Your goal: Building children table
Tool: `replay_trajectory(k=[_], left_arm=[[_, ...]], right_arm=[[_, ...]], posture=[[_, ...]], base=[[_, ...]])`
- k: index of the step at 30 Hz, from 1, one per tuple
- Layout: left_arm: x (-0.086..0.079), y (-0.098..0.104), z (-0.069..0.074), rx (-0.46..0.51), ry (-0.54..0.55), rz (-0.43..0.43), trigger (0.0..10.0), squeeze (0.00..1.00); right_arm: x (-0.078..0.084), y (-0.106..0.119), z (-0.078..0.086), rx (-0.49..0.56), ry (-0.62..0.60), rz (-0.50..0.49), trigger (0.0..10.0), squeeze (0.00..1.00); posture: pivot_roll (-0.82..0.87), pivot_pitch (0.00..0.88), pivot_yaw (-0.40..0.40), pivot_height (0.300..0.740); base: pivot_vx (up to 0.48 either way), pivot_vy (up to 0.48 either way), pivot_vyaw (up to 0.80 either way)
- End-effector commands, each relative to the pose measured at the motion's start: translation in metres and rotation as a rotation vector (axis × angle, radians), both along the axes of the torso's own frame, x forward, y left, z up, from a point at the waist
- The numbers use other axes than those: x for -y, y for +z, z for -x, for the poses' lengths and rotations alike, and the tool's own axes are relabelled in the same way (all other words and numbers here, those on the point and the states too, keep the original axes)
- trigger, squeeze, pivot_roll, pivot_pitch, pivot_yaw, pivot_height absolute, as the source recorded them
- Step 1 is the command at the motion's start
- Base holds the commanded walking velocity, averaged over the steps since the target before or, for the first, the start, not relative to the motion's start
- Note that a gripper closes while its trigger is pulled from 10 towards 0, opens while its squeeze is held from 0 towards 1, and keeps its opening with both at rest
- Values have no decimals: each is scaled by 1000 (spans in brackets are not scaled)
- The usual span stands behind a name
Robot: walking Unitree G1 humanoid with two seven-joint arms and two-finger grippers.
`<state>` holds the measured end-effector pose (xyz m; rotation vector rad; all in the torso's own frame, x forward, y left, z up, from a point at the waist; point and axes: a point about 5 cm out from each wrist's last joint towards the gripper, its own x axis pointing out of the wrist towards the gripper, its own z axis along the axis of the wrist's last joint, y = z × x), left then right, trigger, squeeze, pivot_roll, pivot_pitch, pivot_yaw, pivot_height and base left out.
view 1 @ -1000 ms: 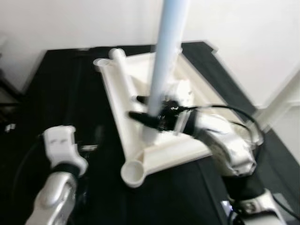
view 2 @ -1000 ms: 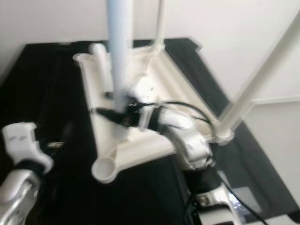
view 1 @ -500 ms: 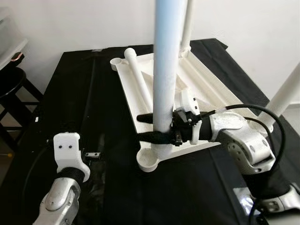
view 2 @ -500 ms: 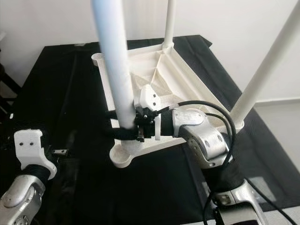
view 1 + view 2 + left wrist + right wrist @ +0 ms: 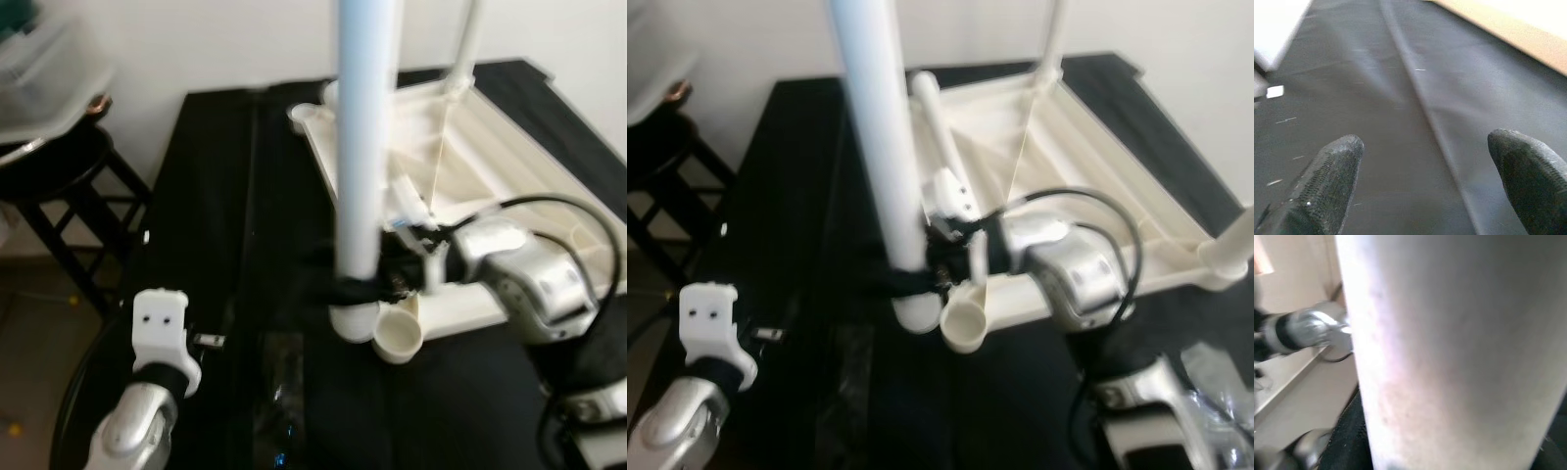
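Table leg (image 5: 364, 147) stands near upright in our right gripper (image 5: 358, 286), fingers clamped round its lower end — its foot sits just beside the empty corner socket (image 5: 398, 337) of the upturned tabletop (image 5: 509, 147), on our left of it. Left gripper (image 5: 1425, 171) hovers spread apart, well off.

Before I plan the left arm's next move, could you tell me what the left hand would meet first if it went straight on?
Probably the black cloth: the left hand points open across it, nothing else ahead, though depth is unclear.
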<state>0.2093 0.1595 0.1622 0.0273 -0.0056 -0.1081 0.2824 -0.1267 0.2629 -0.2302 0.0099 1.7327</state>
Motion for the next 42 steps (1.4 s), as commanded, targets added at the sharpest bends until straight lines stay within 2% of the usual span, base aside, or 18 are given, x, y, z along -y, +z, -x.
replay_trajectory(k=[1,5,6,10,13,16,21,24,28,32,34,35,37,38,40,42], left_arm=[[0,-1,3,-6,-24,-49,10000,0],[3,0,5,-1,-47,-69,10000,0],[5,1,8,8,-62,-88,10000,0],[5,3,10,16,-65,-92,10000,0],[6,4,10,21,-67,-89,10000,0],[8,9,11,39,-97,-84,10000,0],[8,9,11,37,-107,-100,10000,0],[6,9,10,36,-77,-101,10000,0],[2,9,9,33,-45,-95,10000,0],[0,11,8,49,-15,-88,10000,0],[-3,12,7,57,15,-77,10000,0],[-3,12,7,57,15,-77,10000,0],[-9,15,5,68,58,-77,10000,0],[-9,15,5,68,58,-77,10000,0],[-15,16,2,78,104,-81,10000,0],[-15,16,2,78,104,-81,10000,0]], right_arm=[[-1,-2,7,-15,99,21,10000,0],[4,-3,7,-3,124,64,10000,0],[9,-7,6,18,135,125,10000,0],[15,-7,6,36,127,155,10000,0],[19,-5,4,44,114,156,10000,0],[26,8,-1,89,78,139,10000,0],[25,18,-3,106,67,100,10000,0],[20,31,2,91,114,32,10000,0],[13,34,7,82,158,8,10000,0],[-1,33,11,101,185,-16,10000,0],[-11,28,8,133,178,-19,10000,0],[-11,28,8,133,178,-19,10000,0],[-24,21,6,177,175,-10,10000,0],[-24,21,6,177,175,-10,10000,0],[-40,17,3,213,180,-12,10000,0],[-40,17,3,213,180,-12,10000,0]], posture=[[-23,271,62,740],[-25,286,63,740],[-28,295,65,740],[-33,317,63,740],[-33,322,65,740],[-43,330,69,740],[-47,331,71,740],[-48,332,73,740],[-48,332,73,740],[-53,338,67,740],[-51,340,64,740],[-51,340,64,740],[-55,344,56,740],[-55,344,56,740],[-59,347,44,740],[-59,347,44,740]], base=[[0,0,0],[0,0,0],[0,0,0],[0,0,0],[0,0,0],[0,-86,0],[0,-415,0],[0,-298,0],[0,0,0],[0,0,0],[0,0,0],[0,0,0],[0,0,0],[0,0,0],[0,0,0],[0,0,0]])
